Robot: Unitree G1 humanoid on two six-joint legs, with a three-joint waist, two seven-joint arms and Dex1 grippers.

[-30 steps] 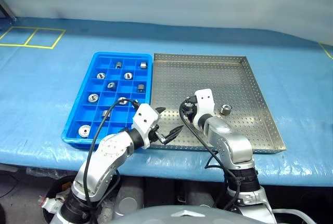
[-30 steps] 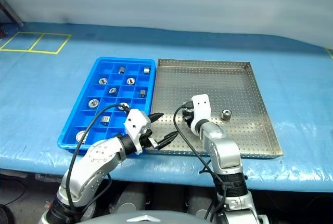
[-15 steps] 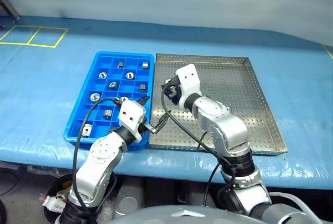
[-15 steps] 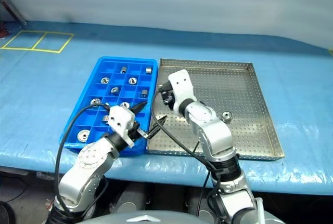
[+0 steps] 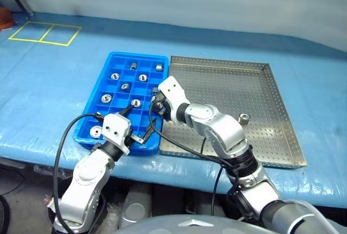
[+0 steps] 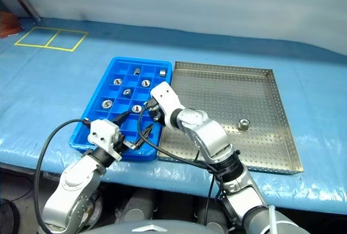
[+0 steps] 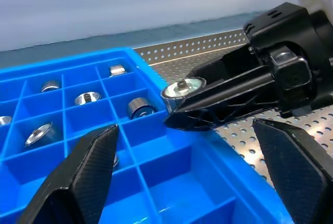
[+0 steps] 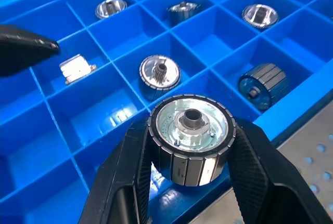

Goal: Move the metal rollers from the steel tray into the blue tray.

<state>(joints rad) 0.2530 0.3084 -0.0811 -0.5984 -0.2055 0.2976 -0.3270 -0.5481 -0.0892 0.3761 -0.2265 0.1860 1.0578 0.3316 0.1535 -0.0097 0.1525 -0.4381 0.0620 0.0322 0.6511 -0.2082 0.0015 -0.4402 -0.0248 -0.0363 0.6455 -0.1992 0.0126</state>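
right gripper point(image 8: 190, 182): clamped on a roller point(image 8: 191, 138), over the blue tray point(image 5: 97, 115) at its edge beside the steel tray point(image 5: 282, 109)
left gripper point(image 7: 187, 177): fingers spread, empty, at the blue tray's near edge
loose roller point(image 5: 244, 118): in the steel tray, toward its right edge

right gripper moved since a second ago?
Yes. The right gripper, shut on a roller, went left from over the steel tray to the blue tray.
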